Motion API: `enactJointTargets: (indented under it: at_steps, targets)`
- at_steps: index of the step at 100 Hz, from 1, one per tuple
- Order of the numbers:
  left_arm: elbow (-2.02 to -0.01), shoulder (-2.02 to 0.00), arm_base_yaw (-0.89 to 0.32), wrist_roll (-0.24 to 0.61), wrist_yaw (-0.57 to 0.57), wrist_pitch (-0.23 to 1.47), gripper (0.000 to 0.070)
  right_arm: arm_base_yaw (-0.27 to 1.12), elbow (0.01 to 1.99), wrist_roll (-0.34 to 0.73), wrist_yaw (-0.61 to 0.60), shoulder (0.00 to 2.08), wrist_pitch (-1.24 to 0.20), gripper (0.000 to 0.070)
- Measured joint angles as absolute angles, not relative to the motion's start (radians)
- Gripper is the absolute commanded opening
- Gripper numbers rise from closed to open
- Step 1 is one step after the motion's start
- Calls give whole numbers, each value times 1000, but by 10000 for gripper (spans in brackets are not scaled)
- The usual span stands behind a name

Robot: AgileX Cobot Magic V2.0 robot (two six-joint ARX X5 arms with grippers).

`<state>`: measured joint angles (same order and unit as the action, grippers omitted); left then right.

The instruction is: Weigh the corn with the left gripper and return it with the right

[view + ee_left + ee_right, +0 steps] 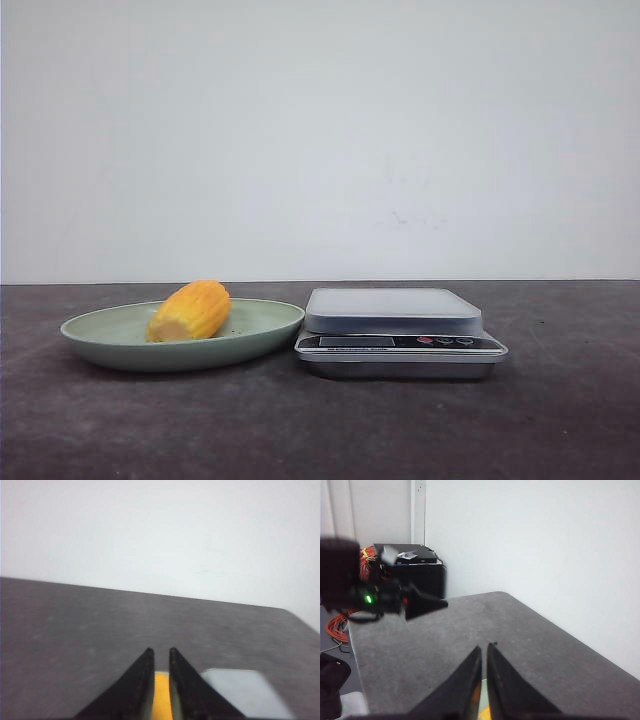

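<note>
Your corn [190, 311] lies on the green plate [100, 335] beside the scale [395, 312]; both grippers' jaws sit nearly pressed together, gripping nothing.

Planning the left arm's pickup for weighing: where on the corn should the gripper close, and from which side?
Probably across the middle of the corn, coming from above. It lies on its side in the green plate, paler end toward the camera, so the rounded flanks are exposed and the low rim hinders a level approach. Fingers should straddle its width, not its length.
</note>
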<state>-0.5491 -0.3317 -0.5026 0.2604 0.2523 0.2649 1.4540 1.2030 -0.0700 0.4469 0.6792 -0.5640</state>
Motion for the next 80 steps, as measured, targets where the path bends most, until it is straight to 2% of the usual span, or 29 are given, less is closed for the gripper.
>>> enactJointTargets:
  at_steps: [17, 34, 80]
  targets:
    - [-294, -170, -346, 248, 204, 186, 12, 1454, 1203, -70, 447, 679, -564, 12]
    - [-116, -78, -237, 246, 131, 182, 12, 1454, 1203, -70, 447, 679, -564, 12]
    - [-32, -31, -122, 207, 25, 183, 11, 1454, 1203, -70, 447, 679, -564, 12]
